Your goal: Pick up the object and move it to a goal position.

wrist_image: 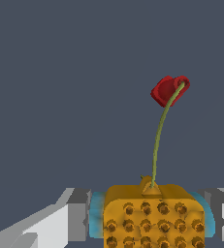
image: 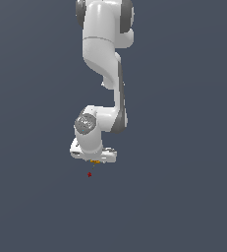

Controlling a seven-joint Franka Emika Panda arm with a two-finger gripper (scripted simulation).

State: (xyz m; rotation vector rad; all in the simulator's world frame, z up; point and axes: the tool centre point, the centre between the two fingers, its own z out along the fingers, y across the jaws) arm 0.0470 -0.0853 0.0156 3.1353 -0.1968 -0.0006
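close up, speckled orange block (wrist_image: 152,218), teal-edged, pinched in the claw (wrist_image: 150,220).

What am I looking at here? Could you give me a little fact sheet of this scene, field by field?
Robot: one white arm reaching down, simulated
Gripper: shut on the orange block
Orange block: speckled, teal edges, between the fingers
Stem: a thin green stalk rises from the block to a red tip in the wrist view
Red dot: tiny, just below the gripper in the exterior view
Surroundings: plain dark grey backdrop
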